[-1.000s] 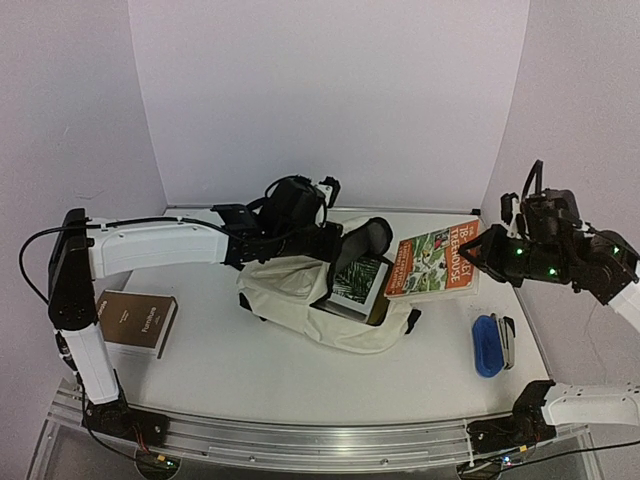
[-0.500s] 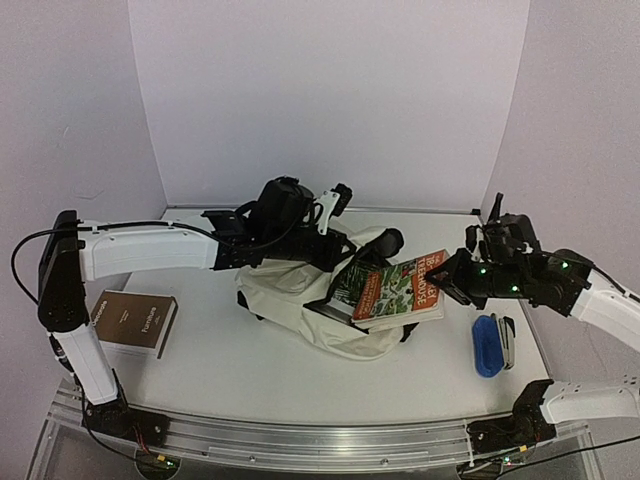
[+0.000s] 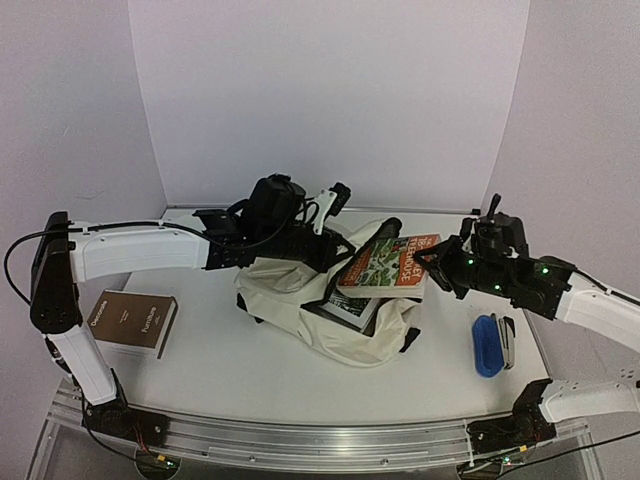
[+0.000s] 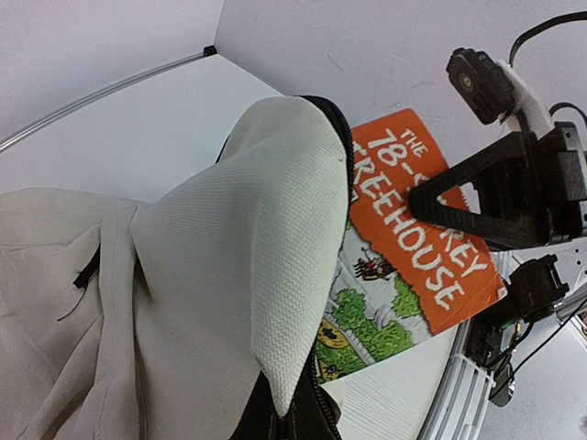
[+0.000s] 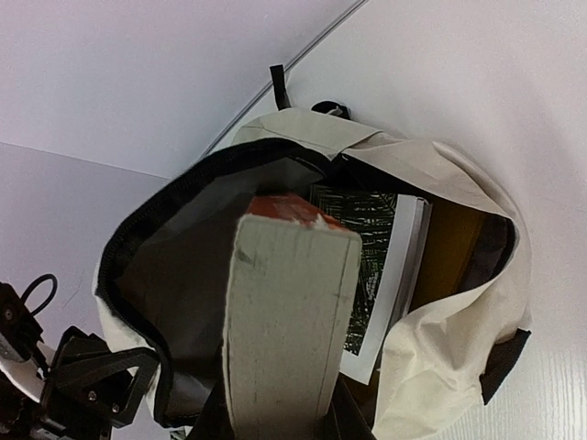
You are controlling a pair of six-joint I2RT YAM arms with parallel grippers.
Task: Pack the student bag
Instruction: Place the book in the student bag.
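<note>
Mid-surface, the soft, floppy cream canvas student bag (image 3: 320, 300) slumps, its mouth held up by the left end effector (image 4: 292, 417), seemingly pinched tight on the zipper rim, the best hold, while the right end effector (image 3: 435, 268) clamps an orange paperback book (image 3: 385, 265) at the opening.

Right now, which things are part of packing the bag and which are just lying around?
In the job: student bag, held open by the left gripper; orange Treehouse book in the right gripper, at the bag's mouth; green-covered book already inside.
Lying about, untouched: brown book; blue case; small item beside it.
</note>
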